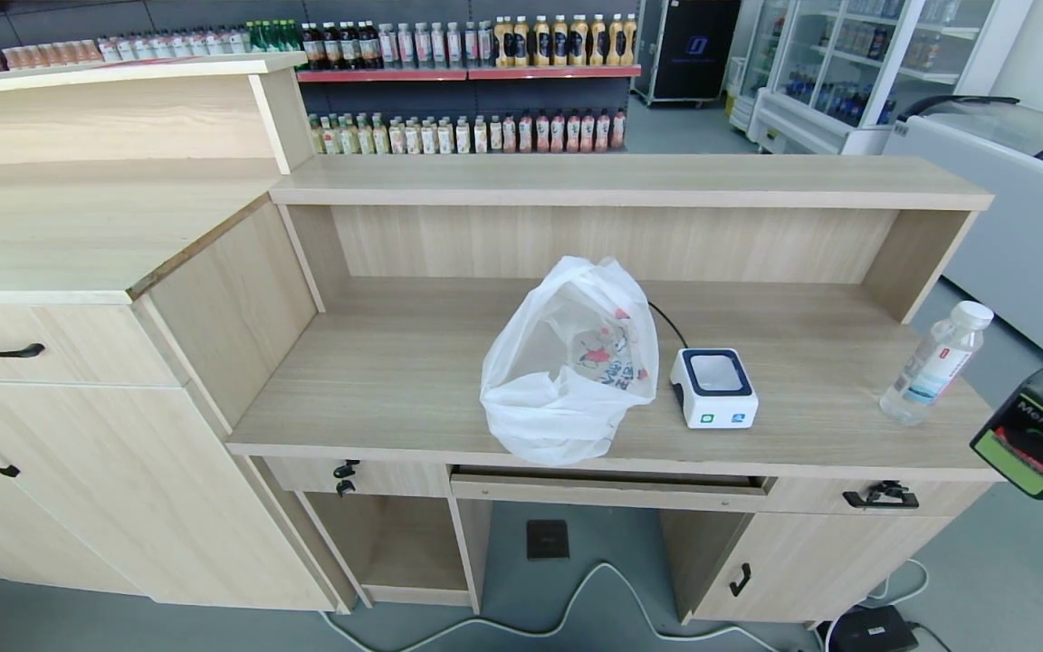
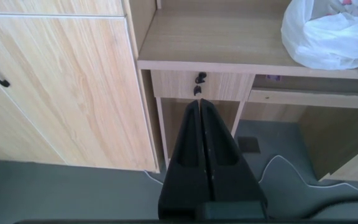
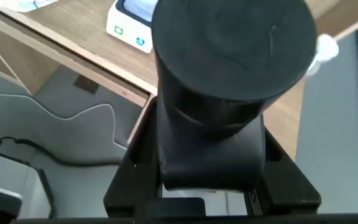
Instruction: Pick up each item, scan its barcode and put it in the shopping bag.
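Checkout station, head and wrist views. Wooden counter (image 1: 395, 380) – a desk surface under a raised shelf, with drawers and cupboards below. White plastic shopping bag (image 1: 567, 362) – stands open-mouthed near the middle of the counter, with printed packaging visible through its side. Clear water bottle (image 1: 933, 364) – upright with a white cap, at the counter's right end, well apart from the bag. Dark squeeze tube with a round black top and a green label – held off the counter's right front corner, tilted, below the bottle. Barcode scanner (image 1: 713, 388) – a white box with a dark window, just right of the bag. Right gripper (image 3: 210, 186) – clenched around the tube's body. Left gripper (image 2: 205, 143) – fingers pressed together with nothing between them, low in front of the counter's left drawer.
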